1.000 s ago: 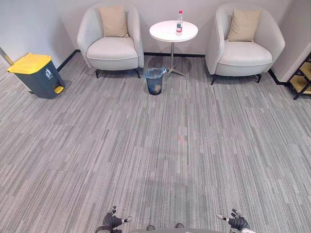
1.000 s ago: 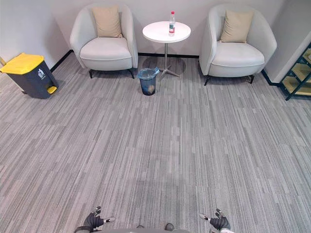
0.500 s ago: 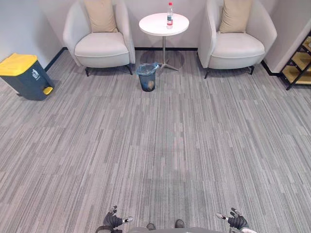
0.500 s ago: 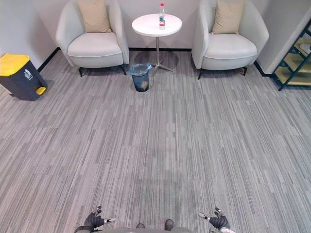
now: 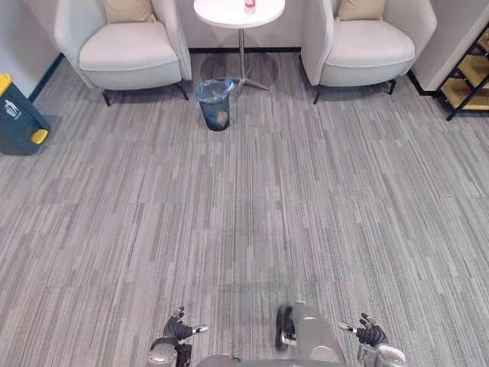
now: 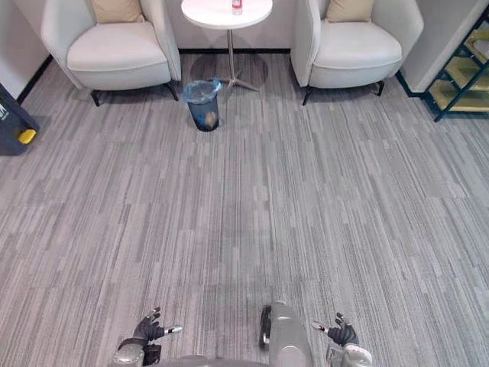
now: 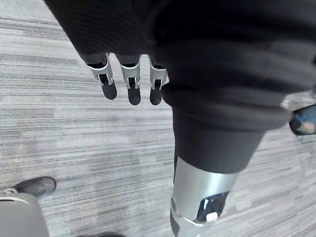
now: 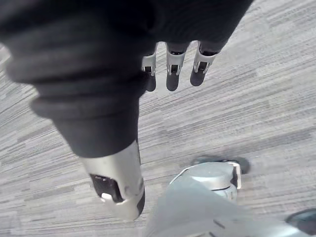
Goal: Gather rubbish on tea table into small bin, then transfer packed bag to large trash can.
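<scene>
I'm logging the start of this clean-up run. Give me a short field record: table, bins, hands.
tea table: round, white, far side of the room
on table: bottle, top cut off by the view's edge
seating: left armchair, right armchair, flanking the table
small bin: on floor before the table, blue bag inside
large trash can: dark, yellow lid, far left
left hand: open, empty
right hand: open, empty
progress: bottle not yet collected
</scene>
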Robot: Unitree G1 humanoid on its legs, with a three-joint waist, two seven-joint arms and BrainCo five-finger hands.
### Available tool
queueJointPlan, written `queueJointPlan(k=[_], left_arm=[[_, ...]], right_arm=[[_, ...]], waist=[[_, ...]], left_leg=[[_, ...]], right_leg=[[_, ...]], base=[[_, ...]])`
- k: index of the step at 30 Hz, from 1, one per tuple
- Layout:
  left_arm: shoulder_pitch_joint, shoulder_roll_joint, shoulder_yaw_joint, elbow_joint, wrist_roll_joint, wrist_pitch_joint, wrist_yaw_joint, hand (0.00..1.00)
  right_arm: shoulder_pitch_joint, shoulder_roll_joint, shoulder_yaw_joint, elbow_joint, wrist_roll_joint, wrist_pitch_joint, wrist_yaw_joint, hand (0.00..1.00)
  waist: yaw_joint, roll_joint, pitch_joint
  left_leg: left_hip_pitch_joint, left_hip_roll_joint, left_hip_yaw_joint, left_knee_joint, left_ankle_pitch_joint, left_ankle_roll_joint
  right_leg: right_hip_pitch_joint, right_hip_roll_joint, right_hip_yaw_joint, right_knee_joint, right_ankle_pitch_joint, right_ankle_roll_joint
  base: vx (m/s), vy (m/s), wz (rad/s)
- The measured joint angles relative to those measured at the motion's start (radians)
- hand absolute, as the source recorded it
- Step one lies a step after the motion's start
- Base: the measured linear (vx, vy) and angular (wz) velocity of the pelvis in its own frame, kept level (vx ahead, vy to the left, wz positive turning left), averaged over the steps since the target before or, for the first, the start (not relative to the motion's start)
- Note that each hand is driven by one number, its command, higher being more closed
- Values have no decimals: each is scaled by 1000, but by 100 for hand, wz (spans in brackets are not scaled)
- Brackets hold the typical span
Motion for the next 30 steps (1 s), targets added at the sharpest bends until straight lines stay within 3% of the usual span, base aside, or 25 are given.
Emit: queueJointPlan(k=[1,2,3,5,6,7,8,9,10,12,14,16,18,19,20,21,22,23,25,26,28,29,30], left_arm=[[0,1,1,0,0,0,0,0],[-6,-11,2,10,0,1,1,0],[-9,-15,2,11,0,0,-1,0],[-16,-19,4,10,0,-1,0,0],[-19,-30,17,8,0,-2,-1,0],[-18,-34,21,8,0,-2,-1,0],[-15,-36,22,9,0,-2,-1,0],[-9,-36,24,7,0,-1,-2,0],[0,-37,27,2,0,0,-1,0],[7,-46,60,-30,-3,-1,-1,0],[2,-50,61,-48,-3,-2,-1,0],[-9,-51,59,-49,-3,-6,0,0],[-6,-57,57,-48,-2,-8,1,0],[0,-60,57,-46,-2,-8,1,0],[6,-58,57,-42,-3,-8,2,0],[7,-54,59,-42,-3,-8,2,0],[-1,-43,57,-42,-2,-8,2,0],[-11,-31,57,-39,-2,-8,1,0],[-20,-29,58,-37,-3,-8,1,0],[-21,-29,58,-35,-2,-7,2,0],[-10,-19,53,-22,-2,-4,3,0],[-5,-16,36,-16,-2,1,3,0],[-5,-7,33,-10,-2,2,4,0]], right_arm=[[5,-2,1,-1,0,-1,0,0],[6,-16,-1,4,0,-1,-1,0],[-5,-18,-1,3,0,-2,-2,0],[-8,-12,-1,0,-1,-3,0,0],[-6,-11,-1,9,-1,-3,0,0],[-3,-11,-1,10,-1,-1,0,0],[1,-11,9,8,0,-1,-1,0],[5,-12,28,7,2,-3,-2,0],[12,-11,40,4,3,-5,-3,0],[15,-6,37,-13,4,-8,-7,0],[5,-5,37,-15,5,-8,-12,0],[-2,4,33,-13,7,-7,-19,0],[-1,7,24,-13,7,-8,-20,0],[0,6,24,-13,10,-7,-20,0],[6,9,28,-10,10,-6,-22,0],[7,14,32,-9,10,-4,-22,0],[8,25,42,-10,10,-5,-21,0],[9,26,43,-10,10,-5,-21,0],[0,24,41,-7,9,-5,-23,0],[-6,25,39,-4,5,-6,-23,0],[-9,32,60,-2,1,-6,-20,0],[-6,40,71,-2,0,-6,-19,0],[-6,44,70,-1,0,-5,-19,0]], waist=[[0,-12,-5],[2,3,2],[-1,14,0],[-9,15,0],[-11,21,0],[-9,22,1],[-7,22,6],[-2,19,10],[6,10,16],[22,-5,25],[39,4,27],[59,0,28],[56,5,26],[58,16,24],[66,21,24],[69,19,17],[69,-20,10],[68,-37,6],[76,-48,6],[87,-48,5],[81,-56,0],[73,-59,-2],[73,-59,-2]], left_leg=[[7,-2,0,0,-5,-18],[35,20,-4,4,-28,-56],[32,40,-7,29,-16,-80],[-8,60,-19,146,16,-135],[-81,83,-39,316,49,-180],[-120,97,-50,418,80,-187],[-175,130,-56,577,113,-185],[-221,164,-45,725,110,-179],[-271,199,-11,858,95,-152],[-371,224,45,912,65,-116],[-453,210,81,829,50,-93],[-491,136,100,573,51,-93],[-488,69,81,292,104,-112],[-482,46,53,136,172,-115],[-465,40,30,85,291,-77],[-456,26,28,81,326,-42],[-465,-8,30,108,308,-1],[-490,-24,31,150,271,15],[-505,-38,48,221,198,31],[-475,-41,71,230,161,36],[-397,-65,83,209,117,45],[-345,-77,81,198,93,52],[-310,-81,79,189,83,64]], right_leg=[[4,-5,10,-74,80,-9],[10,-3,-6,-45,167,-73],[6,4,-12,-7,117,-84],[32,11,-29,-5,74,-108],[84,26,-45,-45,60,-120],[119,35,-53,-73,56,-126],[184,52,-59,-116,51,-133],[252,70,-64,-160,49,-137],[339,84,-64,-212,45,-143],[442,91,-56,-288,41,-148],[493,89,-35,-332,44,-144],[533,59,-6,-369,44,-122],[567,39,13,-396,30,-90],[588,42,25,-406,14,-65],[603,47,48,-403,-13,-41],[616,42,58,-405,-24,-27],[617,9,68,-401,-45,-13],[612,-9,80,-388,-56,-2],[582,-36,126,-301,-69,18],[530,-49,182,-156,-76,31],[427,-75,240,141,-39,189],[368,-82,249,305,-23,219],[327,-82,239,391,-32,206]], base=[[431,-166,11],[445,-214,7],[433,-226,7],[431,-262,17],[426,-264,24],[415,-248,25],[321,-176,8],[392,-182,5],[364,-144,4],[380,-116,-8],[306,9,-32],[302,85,-39],[302,146,-27],[433,263,-37],[387,246,-36],[414,212,-25],[413,163,-4],[496,188,5],[419,187,-10],[423,202,-39],[432,167,-21],[446,102,3],[445,82,4]])
